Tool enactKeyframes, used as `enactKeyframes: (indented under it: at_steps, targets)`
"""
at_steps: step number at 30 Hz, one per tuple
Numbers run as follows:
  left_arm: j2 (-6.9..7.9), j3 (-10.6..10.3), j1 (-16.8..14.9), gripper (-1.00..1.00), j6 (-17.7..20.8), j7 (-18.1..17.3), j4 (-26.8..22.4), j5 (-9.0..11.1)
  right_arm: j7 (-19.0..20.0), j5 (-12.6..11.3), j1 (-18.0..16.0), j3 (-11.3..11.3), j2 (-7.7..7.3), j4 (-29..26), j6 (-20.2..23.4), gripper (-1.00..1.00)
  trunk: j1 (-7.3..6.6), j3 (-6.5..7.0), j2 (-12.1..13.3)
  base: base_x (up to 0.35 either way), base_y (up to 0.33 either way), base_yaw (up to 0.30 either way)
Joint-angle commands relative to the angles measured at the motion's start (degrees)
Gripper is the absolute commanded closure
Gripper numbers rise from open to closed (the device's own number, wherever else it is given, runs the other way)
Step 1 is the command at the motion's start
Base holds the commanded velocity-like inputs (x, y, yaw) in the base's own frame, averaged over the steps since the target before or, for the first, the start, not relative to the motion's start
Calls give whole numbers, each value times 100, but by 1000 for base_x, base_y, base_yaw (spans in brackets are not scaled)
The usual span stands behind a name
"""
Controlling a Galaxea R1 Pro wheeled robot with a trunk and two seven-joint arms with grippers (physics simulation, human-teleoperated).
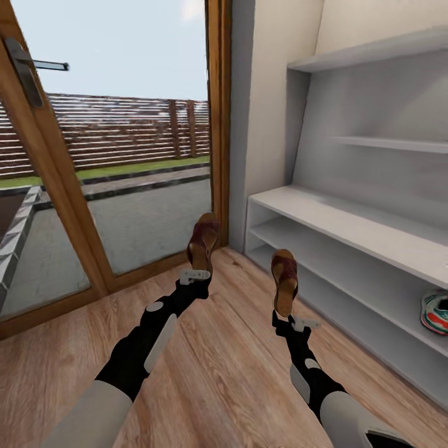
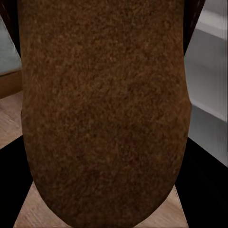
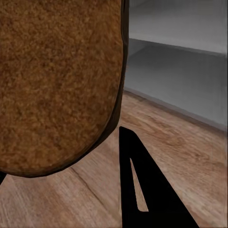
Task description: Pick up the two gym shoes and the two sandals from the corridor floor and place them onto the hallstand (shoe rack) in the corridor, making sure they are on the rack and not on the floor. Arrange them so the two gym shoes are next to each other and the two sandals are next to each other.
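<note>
Each of my grippers holds a brown sandal above the wood-plank corridor floor (image 1: pixel 224 361). The left gripper (image 1: pixel 198 272) is shut on one sandal (image 1: pixel 203 244), whose tan sole (image 2: pixel 102 109) sits close before the left wrist camera. The right gripper (image 1: pixel 294 320) is shut on the other sandal (image 1: pixel 285 281), seen in the right wrist view as a tan sole (image 3: pixel 57 80) beside a black finger (image 3: pixel 142 190). The pale grey hallstand (image 1: pixel 348 224) stands at the right. One gym shoe (image 1: pixel 435 312) lies on its lower shelf at the right edge. The second gym shoe is out of view.
A wood-framed glass door (image 1: pixel 124 186) with a metal handle (image 1: pixel 28 65) faces me at the left, with a patio and fence beyond. A cream wall (image 1: pixel 274 93) stands between the door and the hallstand. Upper shelves (image 1: pixel 392 144) step up the hallstand's back panel.
</note>
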Motion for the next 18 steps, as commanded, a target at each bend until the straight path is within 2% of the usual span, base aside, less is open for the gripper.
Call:
enactKeyframes:
  at_steps: [1,9,18]
  targets:
    - [0,4,-1,100,36,-9,-9,47,4,21,-5,-23,4,6,-16,100,-1,-5,-2,7,6,-255]
    - [0,1,-1,100,36,-9,-9,47,4,19,-5,-23,4,15,-16,100,-1,-5,-2,72,66,-255]
    - [0,3,-1,100,36,-9,-9,47,4,19,-5,-23,4,9,-16,100,-1,-5,-2,232,228,-255]
